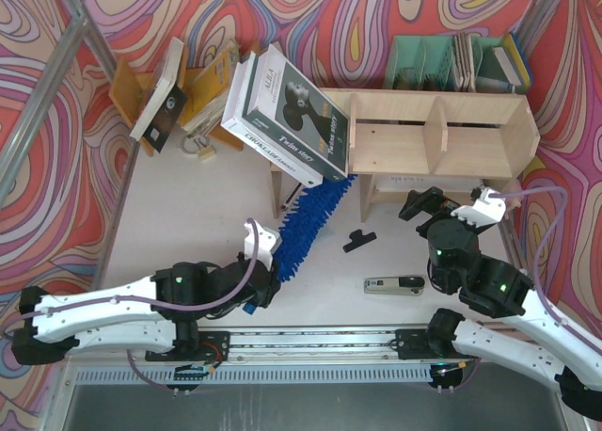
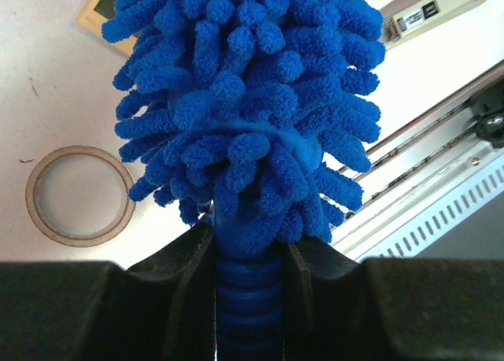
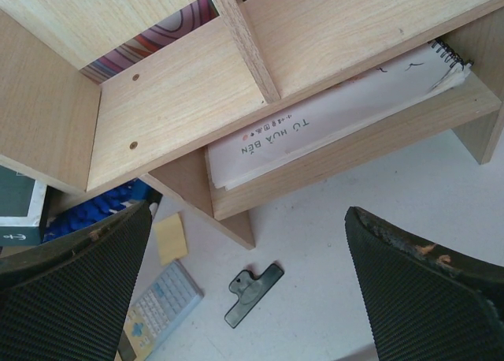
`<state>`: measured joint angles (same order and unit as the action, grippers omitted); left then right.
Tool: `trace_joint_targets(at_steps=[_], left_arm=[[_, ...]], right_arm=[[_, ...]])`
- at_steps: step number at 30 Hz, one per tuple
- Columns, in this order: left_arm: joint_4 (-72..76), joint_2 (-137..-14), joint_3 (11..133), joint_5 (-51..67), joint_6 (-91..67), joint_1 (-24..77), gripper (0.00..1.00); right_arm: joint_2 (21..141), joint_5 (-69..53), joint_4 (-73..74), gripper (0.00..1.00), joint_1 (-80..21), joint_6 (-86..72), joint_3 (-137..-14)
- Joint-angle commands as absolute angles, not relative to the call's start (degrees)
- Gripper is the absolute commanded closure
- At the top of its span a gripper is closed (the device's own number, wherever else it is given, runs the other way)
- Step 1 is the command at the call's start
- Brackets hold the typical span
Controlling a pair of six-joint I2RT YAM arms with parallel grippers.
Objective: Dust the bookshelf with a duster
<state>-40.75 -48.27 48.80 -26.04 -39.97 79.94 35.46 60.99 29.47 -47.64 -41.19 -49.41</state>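
Plainly, the left gripper (image 1: 271, 282) was pinching the duster (image 1: 308, 222) by its slim ribbed handle. In the left wrist view both fingers (image 2: 177, 282) pressed against the handle just below the shaggy blue head, and the jaws were nearly closed with only the handle between them. From that grip the duster slanted up and to the right across the white table (image 1: 188, 215). Its far end reached in beneath the left end of the bookshelf (image 1: 442, 135), under the big books (image 1: 292, 120) that leaned on that end. Whether the strands touched the wood could not be told. A tape ring (image 2: 79, 194) lay on the table just beside the head.

The right gripper (image 1: 425, 205) hovered well above the table before the bookshelf's front, near its right-hand divider, with jaws spread wide and holding nothing. In the right wrist view its two black fingers (image 3: 71, 290) framed open table and touched neither the shelf nor any object. Ahead of it a spiral notebook (image 3: 315, 140) lay flat in the lower level. A black clip (image 3: 252, 294) lay on the table between the two grippers, apart from both.
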Motion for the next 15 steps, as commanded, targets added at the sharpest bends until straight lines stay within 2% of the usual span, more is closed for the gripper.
trace_joint_targets(at_steps=[1, 7, 15], left_arm=[[-34.63, -52.20, 46.10, -23.57, -39.48, 80.24, 1.00], [-35.46, -58.38, 43.25, -21.78, -40.48, 80.43, 1.00], [-37.69, -58.47, 46.28, -24.07, -40.46, 80.87, 1.00]], right_arm=[[35.44, 61.88, 28.80, 0.01, -47.42, -42.17, -49.63], [35.78, 62.29, 28.67, 0.01, -47.46, -41.19, -50.23], [36.31, 61.88, 27.13, 0.01, -47.46, -41.15, -49.51]])
